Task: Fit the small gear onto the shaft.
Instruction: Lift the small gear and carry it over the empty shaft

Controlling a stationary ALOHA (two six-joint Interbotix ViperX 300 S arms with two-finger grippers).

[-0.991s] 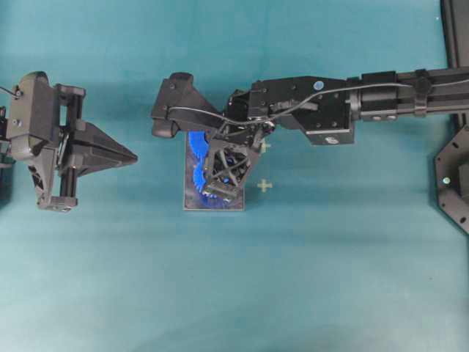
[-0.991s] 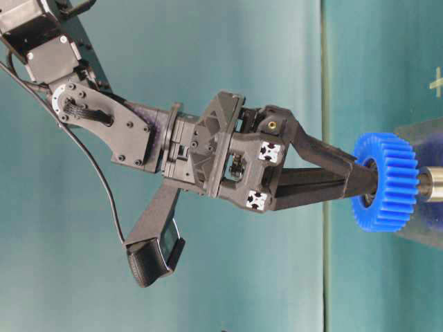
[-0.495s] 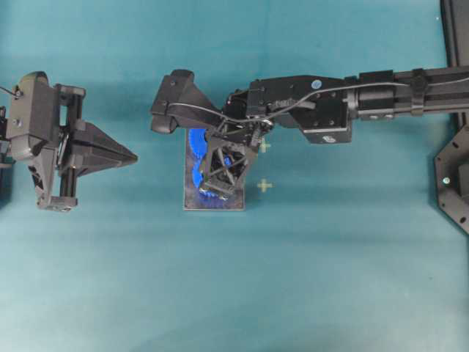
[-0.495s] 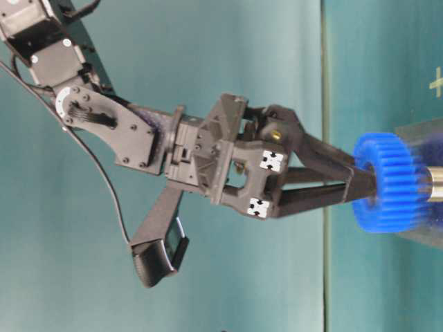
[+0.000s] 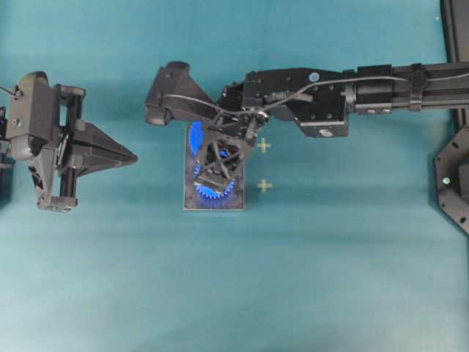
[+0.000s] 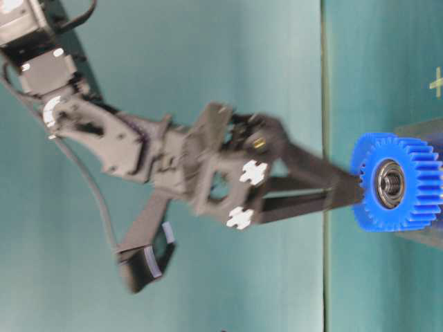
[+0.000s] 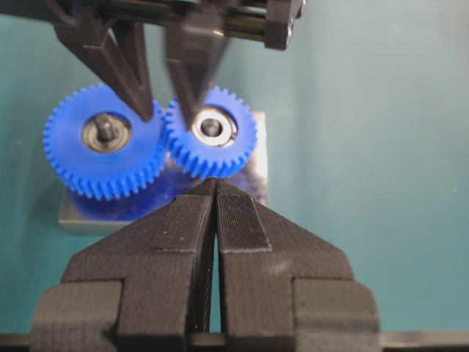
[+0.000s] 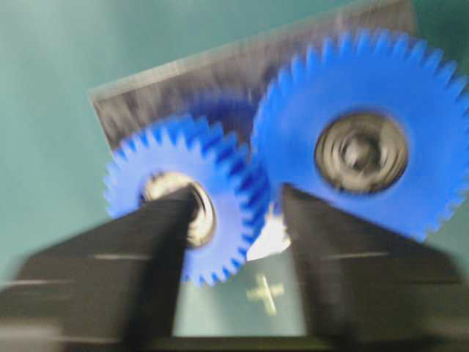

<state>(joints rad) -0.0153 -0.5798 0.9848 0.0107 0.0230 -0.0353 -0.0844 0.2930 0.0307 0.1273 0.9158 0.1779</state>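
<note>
The small gear (image 7: 220,158) sits on the grey plate (image 5: 236,199), its teeth meshed with the larger blue gear (image 7: 102,165). The tip of the shaft (image 7: 212,127) shows in the centre of its silver hub. My right gripper (image 8: 234,198) hovers over both gears, blurred, open with parts of the gears, plate and table showing between its fingers. One finger lies across the small gear's hub and the other across the larger gear's rim. My left gripper (image 7: 215,182) is shut and empty, pointing at the plate from the left (image 5: 134,156).
Two pale cross marks (image 5: 264,185) lie on the teal cloth just right of the plate. A black frame (image 5: 454,176) stands at the right edge. The right arm (image 5: 322,99) reaches in from the right, above the plate.
The right gripper has let go of the small gear and eased back slightly; the gear's face and hub now show at table level. The left arm has not moved.
</note>
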